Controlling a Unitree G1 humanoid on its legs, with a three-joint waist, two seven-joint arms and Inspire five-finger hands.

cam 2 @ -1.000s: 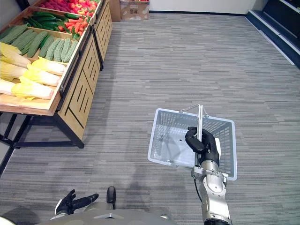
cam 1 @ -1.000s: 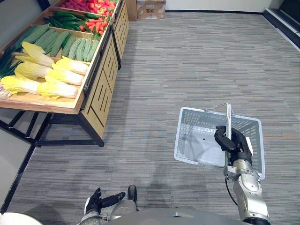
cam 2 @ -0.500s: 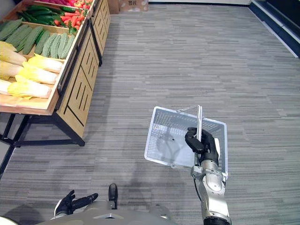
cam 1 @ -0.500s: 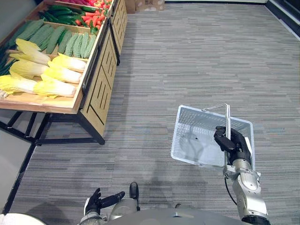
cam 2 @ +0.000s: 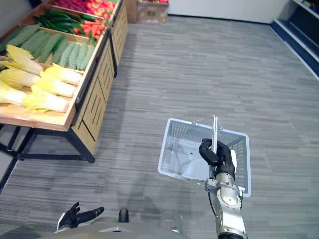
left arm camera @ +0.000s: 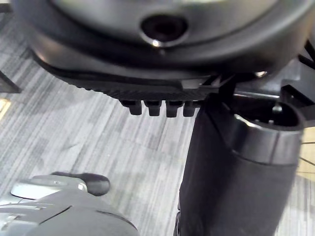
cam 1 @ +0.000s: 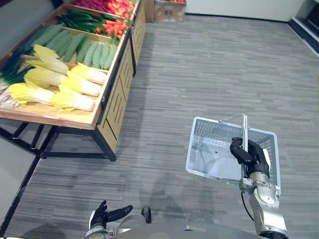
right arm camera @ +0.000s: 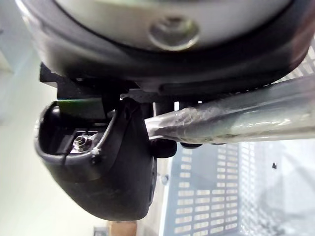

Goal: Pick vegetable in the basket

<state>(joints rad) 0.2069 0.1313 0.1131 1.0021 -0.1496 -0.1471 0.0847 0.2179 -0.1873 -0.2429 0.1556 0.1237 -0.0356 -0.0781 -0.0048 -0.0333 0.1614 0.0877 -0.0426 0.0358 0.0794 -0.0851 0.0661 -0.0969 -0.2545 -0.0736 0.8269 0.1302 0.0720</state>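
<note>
I am holding the empty pale plastic mesh basket (cam 1: 207, 137), my right hand (cam 1: 250, 155) curling round its silver metal handle (cam 1: 244, 130), no vegetable picked yet.

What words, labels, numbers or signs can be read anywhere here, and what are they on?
Cardboard box at the far end of the floor: some dark print, too small to read.
Basket carried by the right hand: no lettering to be seen.
Wooden vegetable stand: no signs or price tags to be seen.
Nothing here can be quoted.
</note>
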